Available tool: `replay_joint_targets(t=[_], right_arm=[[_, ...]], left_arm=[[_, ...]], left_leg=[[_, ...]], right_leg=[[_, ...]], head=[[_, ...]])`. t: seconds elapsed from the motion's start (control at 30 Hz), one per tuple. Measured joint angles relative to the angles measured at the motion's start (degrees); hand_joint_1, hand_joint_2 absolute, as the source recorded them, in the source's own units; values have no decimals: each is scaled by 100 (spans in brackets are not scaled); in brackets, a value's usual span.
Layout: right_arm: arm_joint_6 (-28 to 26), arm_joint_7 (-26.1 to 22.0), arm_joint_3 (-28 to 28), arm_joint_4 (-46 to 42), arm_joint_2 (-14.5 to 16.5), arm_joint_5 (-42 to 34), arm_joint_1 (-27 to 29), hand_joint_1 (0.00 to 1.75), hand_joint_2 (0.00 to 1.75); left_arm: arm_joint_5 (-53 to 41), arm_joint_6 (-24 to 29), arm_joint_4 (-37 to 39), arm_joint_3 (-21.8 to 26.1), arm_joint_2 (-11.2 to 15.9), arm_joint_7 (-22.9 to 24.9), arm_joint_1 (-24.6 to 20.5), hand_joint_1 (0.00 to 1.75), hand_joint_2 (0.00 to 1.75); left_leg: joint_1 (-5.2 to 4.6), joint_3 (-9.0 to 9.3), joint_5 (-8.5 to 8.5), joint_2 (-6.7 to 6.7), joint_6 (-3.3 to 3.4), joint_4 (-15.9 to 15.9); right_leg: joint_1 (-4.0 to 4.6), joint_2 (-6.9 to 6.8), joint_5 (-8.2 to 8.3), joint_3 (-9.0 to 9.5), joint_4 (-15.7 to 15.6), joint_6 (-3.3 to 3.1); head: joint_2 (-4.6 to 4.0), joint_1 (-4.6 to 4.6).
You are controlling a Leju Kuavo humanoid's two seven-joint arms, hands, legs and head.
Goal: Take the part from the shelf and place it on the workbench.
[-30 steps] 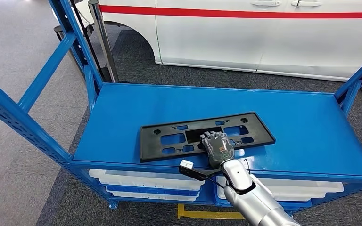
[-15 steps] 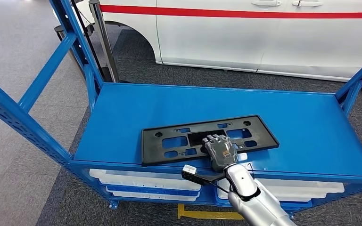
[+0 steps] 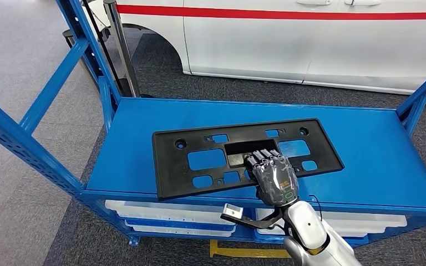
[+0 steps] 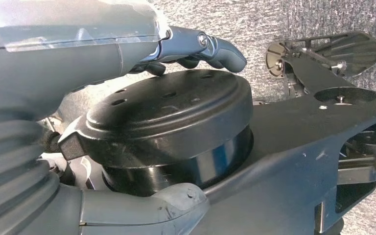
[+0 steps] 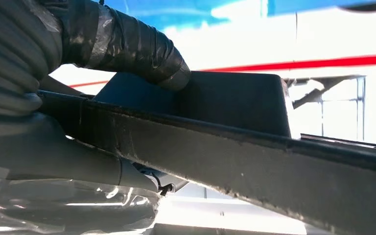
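The right hand (image 3: 274, 178) grips the near edge of the black license-plate bracket (image 3: 244, 155), fingers hooked through its central opening, lifting it just above the blue shelf (image 3: 144, 119). The left hand (image 4: 196, 46) hangs with fingers curled on nothing. The pick-up looks secured; carrying it to the bench and setting it down are still to do.

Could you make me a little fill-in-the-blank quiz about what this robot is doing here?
1. The right hand grips a flat black part over the ___ shelf.
2. Behind the shelf stands a white vehicle with a ___ stripe.
3. Below the shelf's top level sit ___ bins.

Missing words: blue; red; white
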Motion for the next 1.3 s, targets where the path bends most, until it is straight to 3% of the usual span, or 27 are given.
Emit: replay_joint_targets(t=[0.13, 0.2, 0.27, 0.3, 0.33, 0.37, 0.4, 0.47, 0.5, 0.6, 0.63, 0.7, 0.77, 0.8, 0.83, 0.87, 0.97, 1.0, 1.1, 1.17, 1.23, 1.3], right_arm=[[-2, 30, 4, -367, -134, 104, 42, 175, 175], [-2, 31, 5, -470, -191, 110, 55, 175, 175], [-2, 31, 10, -513, -222, 112, 84, 175, 175], [-2, 31, 14, -521, -235, 113, 104, 175, 175], [-2, 31, 16, -528, -247, 113, 120, 175, 175], [-2, 31, 18, -540, -256, 113, 130, 175, 175], [-2, 32, 19, -558, -266, 113, 133, 175, 175], [-2, 35, 22, -597, -277, 113, 134, 175, 175], [-2, 37, 25, -613, -280, 114, 136, 175, 175], [-3, 38, 38, -651, -284, 131, 136, 175, 175], [-3, 42, 43, -664, -283, 140, 132, 175, 175], [-4, 62, 56, -689, -274, 153, 127, 175, 175], [-5, 100, 73, -704, -265, 153, 132, 175, 175], [-7, 118, 82, -704, -262, 148, 140, 175, 175], [-10, 133, 91, -704, -262, 139, 149, 175, 175], [-14, 144, 99, -706, -262, 127, 160, 175, 175], [-31, 160, 109, -751, -263, 95, 188, 175, 175], [-37, 167, 109, -773, -264, 91, 193, 175, 175], [-52, 181, 123, -826, -268, 89, 207, 175, 175], [-59, 182, 133, -864, -279, 89, 223, 175, 175], [-63, 182, 136, -887, -292, 89, 233, 175, 175], [-64, 182, 143, -893, -297, 89, 252, 175, 175]], left_arm=[[17, 4, 0, -15, -2, 0, 0, 0, 175], [17, 8, 0, -24, -3, 0, 1, 0, 175], [18, 10, 0, -27, -3, 0, 2, 0, 175], [19, 10, 0, -28, -3, 0, 3, 0, 175], [20, 10, 0, -28, -3, 0, 3, 0, 175], [22, 9, 0, -28, -4, 0, 2, 0, 175], [23, 9, 0, -28, -4, 0, 1, 0, 175], [24, 8, 0, -28, -1, -1, -6, 0, 175], [24, 9, 0, -28, 2, -2, -9, 0, 175], [37, 13, 1, -28, 10, -9, -11, 0, 175], [47, 14, 1, -28, 15, -11, -13, 0, 175], [71, 13, 1, -28, 27, -12, -20, 0, 175], [89, 4, 0, -28, 43, -9, -34, 0, 175], [94, 1, 0, -28, 50, -7, -39, 0, 175], [96, -1, 0, -28, 54, -1, -42, 0, 175], [96, 2, 1, -31, 55, 9, -37, 0, 175], [93, 10, 2, -66, 58, 34, -2, 0, 175], [92, 12, 2, -83, 61, 37, 8, 0, 175], [93, 9, 2, -117, 65, 33, 29, 0, 175], [94, 3, 2, -125, 65, 26, 36, 0, 175], [95, 1, 2, -127, 63, 21, 37, 0, 175], [96, -2, 2, -127, 61, 18, 36, 0, 175]], left_leg=[[27, 24, 34, 13, 79, -54], [58, 36, 56, 28, 109, -96], [61, 21, 56, 32, 114, -92], [63, 13, 56, 32, 113, -84], [67, 6, 55, 31, 111, -72], [73, 1, 52, 29, 103, -54], [81, -4, 45, 27, 89, -28], [83, -29, 43, 17, 20, 24], [80, -46, 54, 12, -24, 45], [78, -103, 114, 1, -165, 52], [82, -144, 54, 4, -200, 101], [91, -314, -317, 13, -241, 514], [84, -532, -819, 16, -257, 1265], [81, -574, -967, 16, -257, 1562], [78, -519, -1003, 17, -247, 1669], [76, -357, -938, 18, -227, 1552], [47, 451, -639, 19, -107, 387], [25, 603, -593, 19, -76, 123], [-3, 603, -492, 21, -18, -34], [28, 546, -371, 48, 67, -101], [41, 426, -244, 79, 131, -123], [38, 255, -133, 92, 137, -105]], right_leg=[[-27, 5, -93, -19, 103, 72], [-38, 4, -408, -251, 608, 94], [-45, 3, -740, -671, 1403, 120], [-52, 2, -774, -828, 1666, 131], [-61, 0, -682, -890, 1726, 140], [-74, -3, -476, -835, 1540, 146], [-90, -8, -222, -683, 1171, 153], [-81, -2, 86, -396, 509, 135], [-66, 5, 133, -341, 347, 109], [-37, 12, 189, -425, 318, -22], [-42, 2, 230, -465, 316, -82], [-48, -21, 326, -567, 298, -198], [-11, -33, 411, -693, 307, -250], [10, -40, 452, -756, 314, -257], [31, -45, 491, -815, 325, -261], [48, -48, 526, -869, 337, -261], [85, -41, 622, -987, 370, -233], [84, -41, 656, -1009, 373, -206], [63, -46, 763, -1039, 360, -96], [61, -32, 614, -1114, 485, -34], [44, -19, 142, -1305, 995, 12], [14, -20, -267, -1487, 1677, 58]], head=[[0, 2], [0, 4], [0, 5], [0, 4], [0, 5], [0, 4], [0, 5], [0, 4], [0, 4], [0, 2], [0, 0], [0, -3], [0, -7], [0, -7], [0, -6], [0, -5], [0, -4], [0, -4], [0, -3], [0, 0], [0, 5], [0, 8]])
